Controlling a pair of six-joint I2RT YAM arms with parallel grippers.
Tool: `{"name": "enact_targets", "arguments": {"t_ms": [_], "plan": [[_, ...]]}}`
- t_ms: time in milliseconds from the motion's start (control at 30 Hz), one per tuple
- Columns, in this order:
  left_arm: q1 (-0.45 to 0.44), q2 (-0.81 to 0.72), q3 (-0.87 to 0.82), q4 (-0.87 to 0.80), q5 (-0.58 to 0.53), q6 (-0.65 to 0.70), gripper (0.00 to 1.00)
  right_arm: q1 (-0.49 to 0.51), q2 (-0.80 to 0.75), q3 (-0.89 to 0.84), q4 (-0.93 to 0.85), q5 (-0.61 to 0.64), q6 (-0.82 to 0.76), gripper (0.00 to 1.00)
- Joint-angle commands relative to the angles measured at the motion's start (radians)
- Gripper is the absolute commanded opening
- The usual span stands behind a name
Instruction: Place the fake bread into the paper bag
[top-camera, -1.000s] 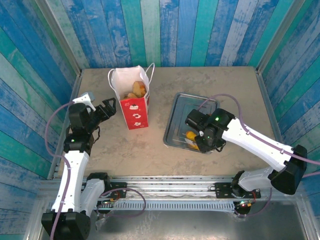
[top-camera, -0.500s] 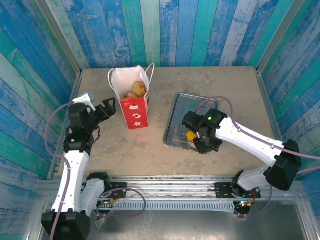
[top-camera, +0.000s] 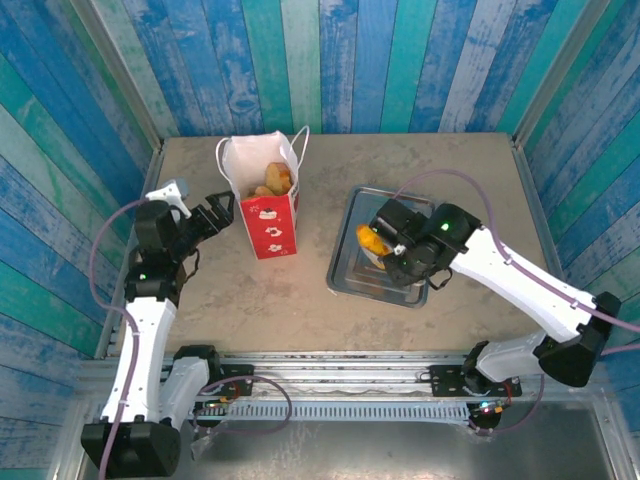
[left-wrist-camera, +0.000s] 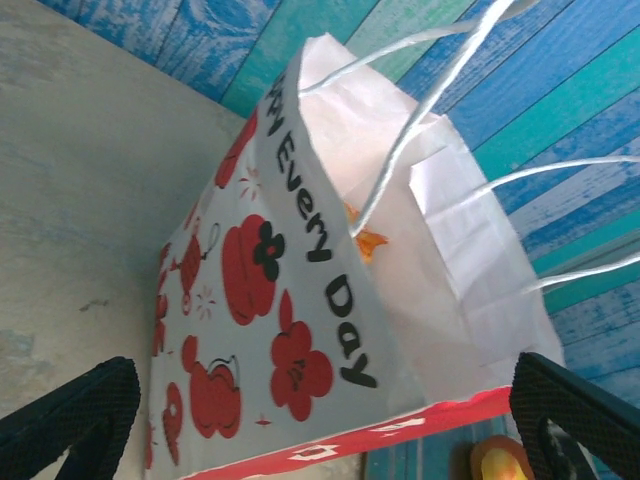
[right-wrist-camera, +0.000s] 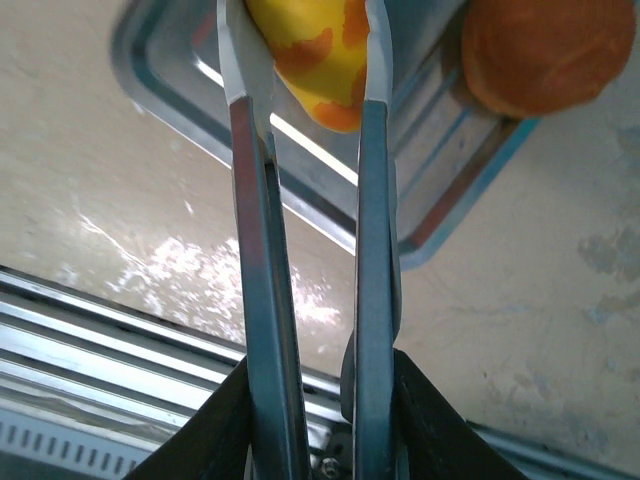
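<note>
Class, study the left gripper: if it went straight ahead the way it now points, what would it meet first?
The left gripper, jaws open, would first meet the white paper gift bag with red fruit prints, standing directly ahead; how near is unclear.

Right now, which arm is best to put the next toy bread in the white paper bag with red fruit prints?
Right. The right gripper squeezes silver metal tongs pinching the yellow twisted toy roll over the grey metal tray. The left gripper is open and empty beside the white paper bag.

Bare table (top-camera: 318, 200) between paper bag (top-camera: 268, 215) and tray (top-camera: 370, 206); cord handles (left-wrist-camera: 422, 130) above the bag's mouth.
</note>
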Motion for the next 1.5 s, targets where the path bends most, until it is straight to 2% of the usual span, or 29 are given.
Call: {"name": "enact_targets", "arguments": {"t_ms": [0,200,400,600,867,1000,1133,1333,1467], "plan": [[0.003,0.046,0.073,-0.086,0.063,0.005,0.95,-0.002,-0.037,0.078,0.059,0.028,-0.042,0.26],[-0.001,0.124,0.135,-0.167,0.058,0.031,0.89,-0.001,-0.066,0.147,0.177,0.04,-0.102,0.25],[-0.094,0.19,0.202,-0.195,-0.043,0.04,0.86,0.002,-0.088,0.194,0.312,0.025,-0.17,0.25],[-0.147,0.279,0.26,-0.202,-0.111,0.051,0.77,0.006,-0.134,0.192,0.461,0.019,-0.23,0.25],[-0.187,0.334,0.294,-0.23,-0.162,0.086,0.63,0.03,-0.121,0.232,0.599,-0.061,-0.306,0.25],[-0.191,0.329,0.298,-0.241,-0.166,0.096,0.53,0.067,-0.065,0.262,0.673,-0.072,-0.345,0.25],[-0.191,0.319,0.295,-0.241,-0.159,0.097,0.47,0.085,0.033,0.329,0.704,-0.054,-0.355,0.26],[-0.191,0.294,0.287,-0.231,-0.132,0.089,0.45,0.092,0.204,0.464,0.658,-0.023,-0.335,0.26],[-0.191,0.281,0.282,-0.226,-0.12,0.088,0.44,0.097,0.337,0.577,0.561,-0.013,-0.335,0.26]]}}
